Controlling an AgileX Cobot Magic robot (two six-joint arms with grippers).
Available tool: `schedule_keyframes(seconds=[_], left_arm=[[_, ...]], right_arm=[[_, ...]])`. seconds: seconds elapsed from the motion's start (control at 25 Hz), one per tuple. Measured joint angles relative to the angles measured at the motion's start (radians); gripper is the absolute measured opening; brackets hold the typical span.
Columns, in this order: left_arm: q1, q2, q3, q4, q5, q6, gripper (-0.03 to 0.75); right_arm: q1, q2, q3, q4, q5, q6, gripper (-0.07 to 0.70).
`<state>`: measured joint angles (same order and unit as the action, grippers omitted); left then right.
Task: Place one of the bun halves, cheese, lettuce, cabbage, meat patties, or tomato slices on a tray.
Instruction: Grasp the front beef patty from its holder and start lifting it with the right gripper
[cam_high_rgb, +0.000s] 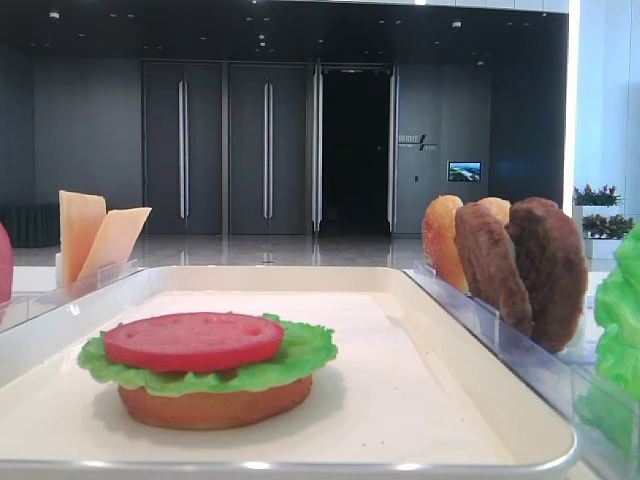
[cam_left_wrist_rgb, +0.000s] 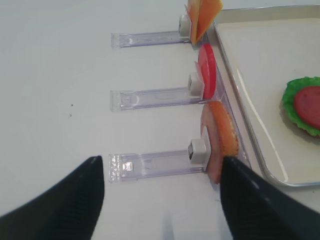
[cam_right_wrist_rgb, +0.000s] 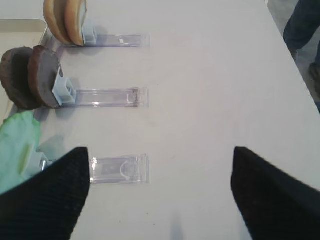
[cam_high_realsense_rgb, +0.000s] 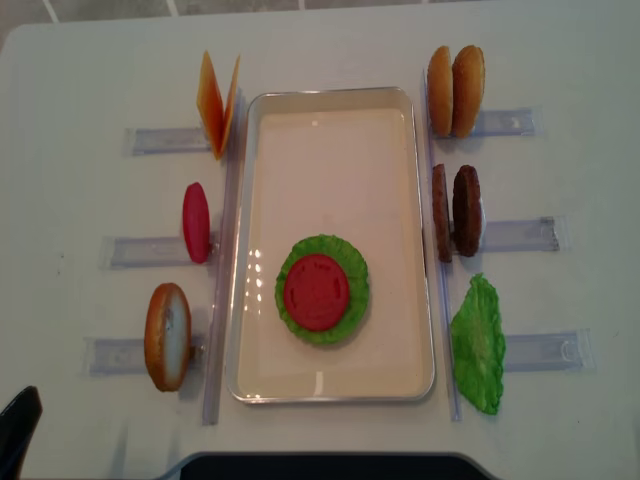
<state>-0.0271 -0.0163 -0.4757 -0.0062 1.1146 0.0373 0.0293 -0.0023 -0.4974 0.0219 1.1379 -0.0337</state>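
The white tray (cam_high_realsense_rgb: 425, 200) holds a stack: a flat bun half (cam_high_rgb: 215, 408), lettuce (cam_high_realsense_rgb: 345, 320) and a tomato slice (cam_high_realsense_rgb: 316, 291) on top. Left of the tray stand cheese (cam_high_realsense_rgb: 217, 103), a tomato slice (cam_high_realsense_rgb: 196, 222) and a bun half (cam_high_realsense_rgb: 167, 336). On its right are two bun halves (cam_high_realsense_rgb: 455, 90), two meat patties (cam_high_realsense_rgb: 456, 212) and a lettuce leaf (cam_high_realsense_rgb: 478, 345). My left gripper (cam_left_wrist_rgb: 162, 200) is open and empty near the bun half (cam_left_wrist_rgb: 220, 140). My right gripper (cam_right_wrist_rgb: 160, 195) hangs open and empty over the table, beside the lettuce (cam_right_wrist_rgb: 17, 145).
Clear holder racks (cam_high_realsense_rgb: 530, 235) lie on the white table on both sides of the tray. One rack end (cam_right_wrist_rgb: 117, 169) sits by my right gripper's left finger. A person's leg (cam_right_wrist_rgb: 302, 25) shows past the table's far right edge. A dark base (cam_high_realsense_rgb: 330, 466) is at the front edge.
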Motion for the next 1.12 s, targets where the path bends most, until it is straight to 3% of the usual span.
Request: schedule_keyframes(seconds=[0.36,0.8,1.12], left_arm=[[0.000,0.000,0.000,-0.001,-0.001,0.000,0.546],[0.000,0.000,0.000,-0.001,-0.001,0.000,0.546],[0.000,0.000,0.000,-0.001,-0.001,0.000,0.546]], right_arm=[[0.000,0.154,-0.030,0.000,0.012,0.015,0.577],[0.000,0.499,-0.236,-0.011,0.079,0.034,0.577],[0.000,0.808,-0.360,-0.011,0.083,0.041,0.577]])
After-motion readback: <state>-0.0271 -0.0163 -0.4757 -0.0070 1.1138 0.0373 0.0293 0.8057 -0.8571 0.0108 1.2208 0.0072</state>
